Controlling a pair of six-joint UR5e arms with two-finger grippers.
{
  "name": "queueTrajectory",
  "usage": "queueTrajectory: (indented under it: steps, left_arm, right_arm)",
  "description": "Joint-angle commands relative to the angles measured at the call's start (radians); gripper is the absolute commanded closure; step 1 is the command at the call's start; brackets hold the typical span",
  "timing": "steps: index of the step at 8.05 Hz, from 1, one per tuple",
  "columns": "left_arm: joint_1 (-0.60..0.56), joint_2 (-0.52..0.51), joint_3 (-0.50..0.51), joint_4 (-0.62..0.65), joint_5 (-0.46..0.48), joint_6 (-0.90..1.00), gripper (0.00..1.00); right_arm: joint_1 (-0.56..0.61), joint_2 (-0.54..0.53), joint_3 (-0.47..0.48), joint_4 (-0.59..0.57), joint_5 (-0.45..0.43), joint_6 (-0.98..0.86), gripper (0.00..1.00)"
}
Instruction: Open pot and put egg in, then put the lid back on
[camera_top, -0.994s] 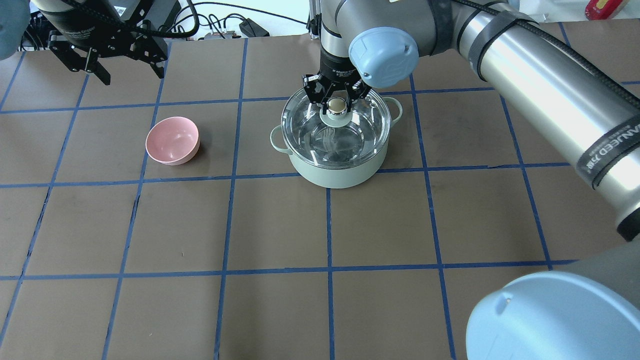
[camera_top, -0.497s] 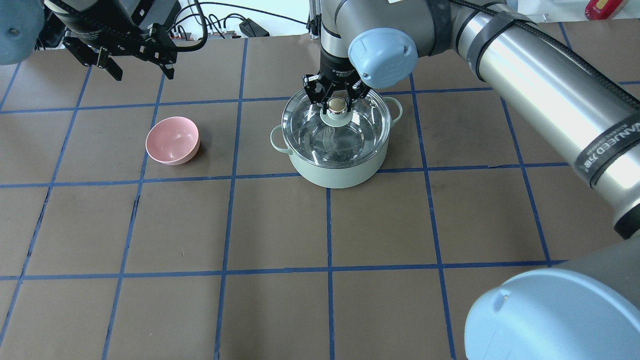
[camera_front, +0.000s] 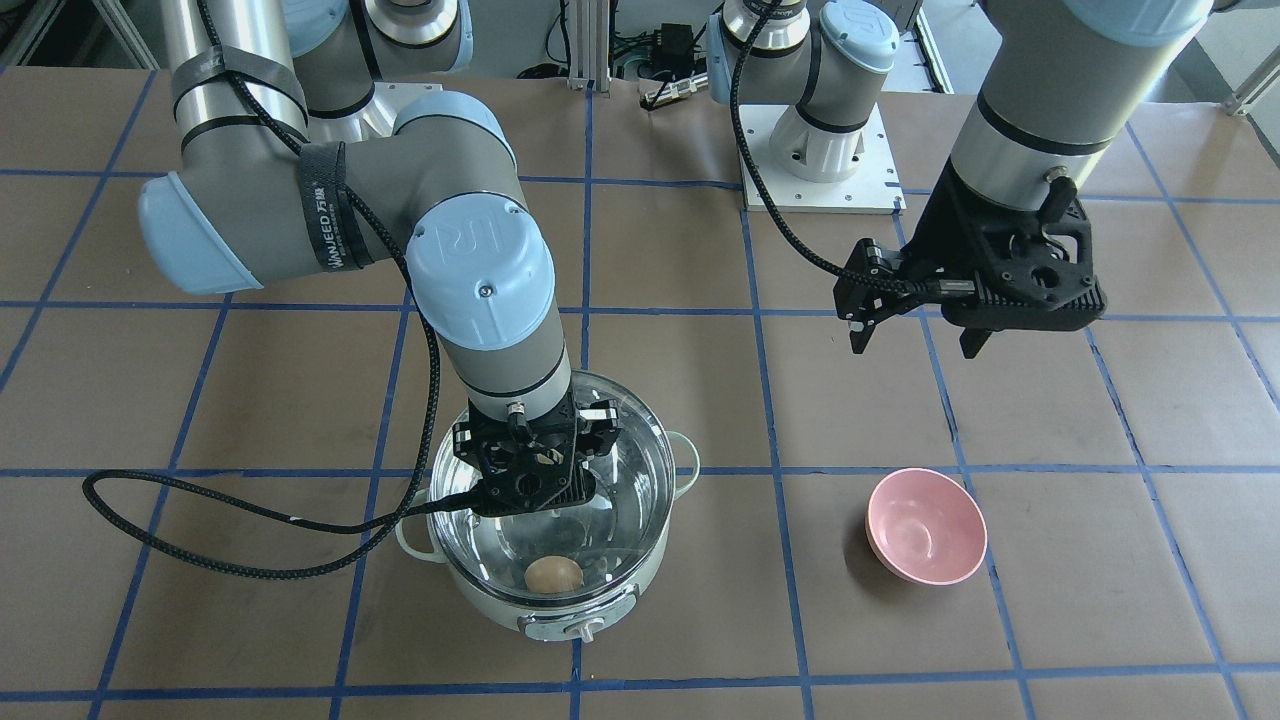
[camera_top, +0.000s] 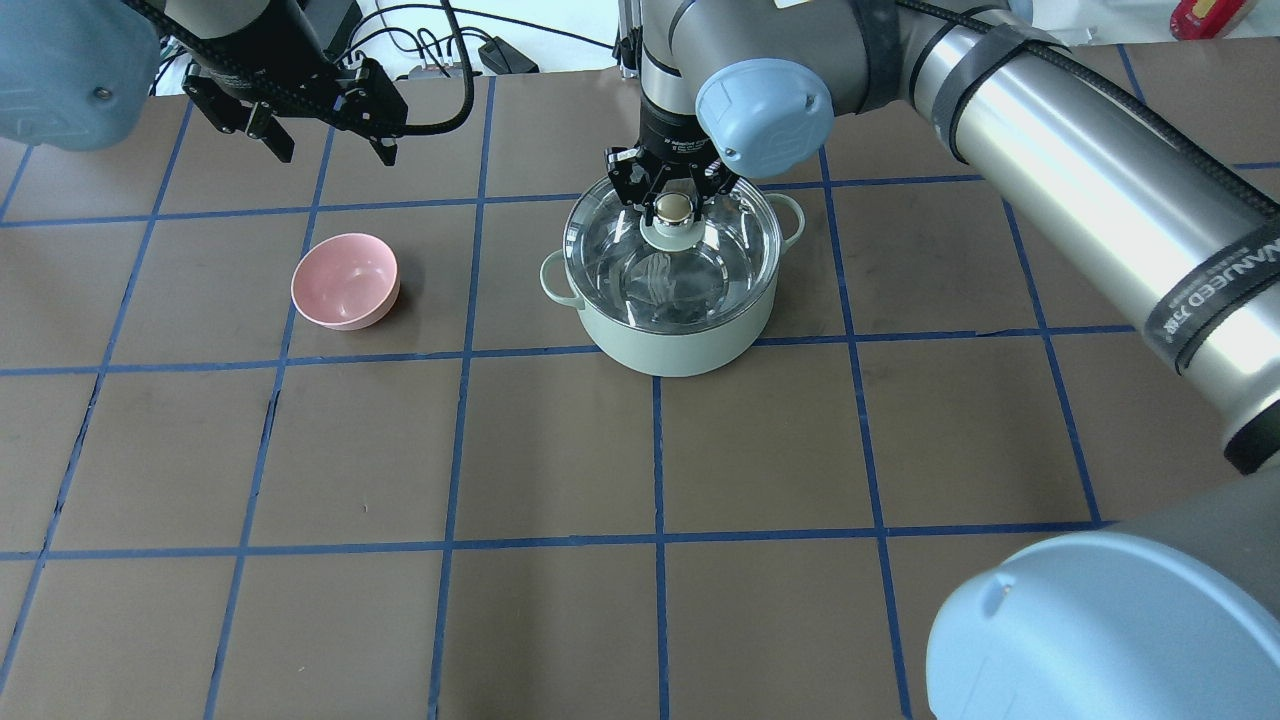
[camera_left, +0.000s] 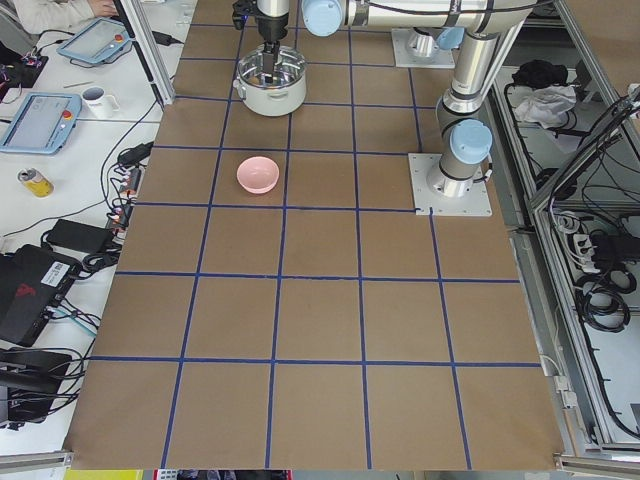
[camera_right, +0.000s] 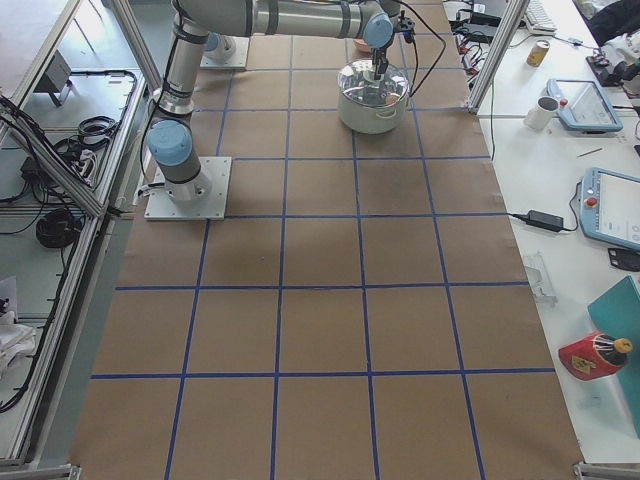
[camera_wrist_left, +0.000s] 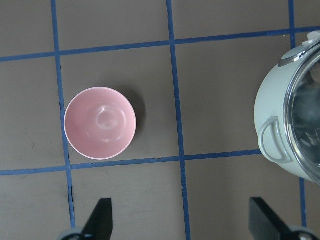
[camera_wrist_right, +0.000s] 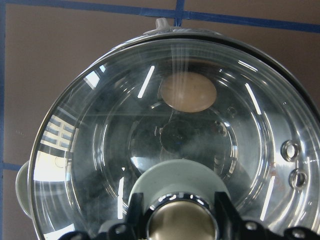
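The mint-green pot (camera_top: 680, 345) stands at the table's far middle with the glass lid (camera_top: 722, 268) sitting on it. The tan egg (camera_front: 553, 574) lies inside on the steel floor and shows through the glass in the right wrist view (camera_wrist_right: 187, 92). My right gripper (camera_top: 675, 200) points straight down, its fingers closed on either side of the lid's gold-capped knob (camera_wrist_right: 182, 222). My left gripper (camera_top: 333, 150) is open and empty, held high over the table's far left, beyond the pink bowl; its two fingers (camera_wrist_left: 101, 220) show at the bottom of the left wrist view.
An empty pink bowl (camera_top: 345, 280) sits left of the pot, about one grid square away; it also shows in the front view (camera_front: 925, 525). The right arm's cable (camera_front: 230, 520) loops over the table beside the pot. Both arm bases stand at the robot's side.
My left arm has moved to the right along the table's far edge, gripper still open. My right gripper stays on the lid's knob and has shifted only slightly.
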Motion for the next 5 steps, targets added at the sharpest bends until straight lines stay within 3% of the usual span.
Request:
queueTrajectory:
  steps: [1,5]
  left_arm:
    - [-0.004,0.002,-0.001,0.012,0.003,-0.002,0.04]
    - [-0.003,0.002,-0.003,0.012,0.005,-0.002,0.04]
  right_arm:
    - [0.000,-0.003,0.000,-0.010,-0.003,0.002,1.00]
    - [0.000,-0.005,0.002,-0.018,-0.009,-0.005,1.00]
